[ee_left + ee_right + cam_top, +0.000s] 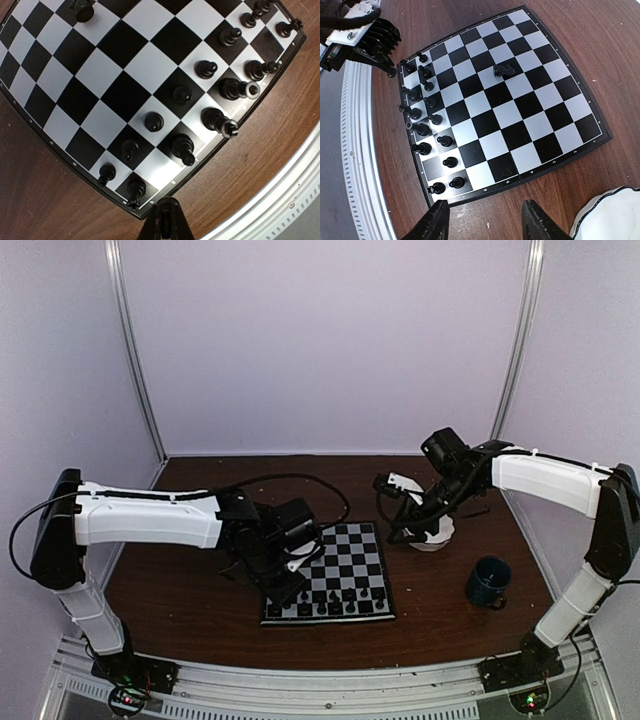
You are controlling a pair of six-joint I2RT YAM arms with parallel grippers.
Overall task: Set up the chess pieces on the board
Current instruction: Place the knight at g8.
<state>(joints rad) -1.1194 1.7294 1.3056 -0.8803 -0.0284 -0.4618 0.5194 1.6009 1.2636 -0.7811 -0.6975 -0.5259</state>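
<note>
Although most of the chess pieces stand in two rows along the edge of the board just ahead of the left end effector, a toppled piece lies mid-board (well ahead of both arms). The left end effector looks closed on a chess piece, its tip just off the board's corner. The right end effector is half open and empty above the brown surface, with a white bowl just beside it.
</note>
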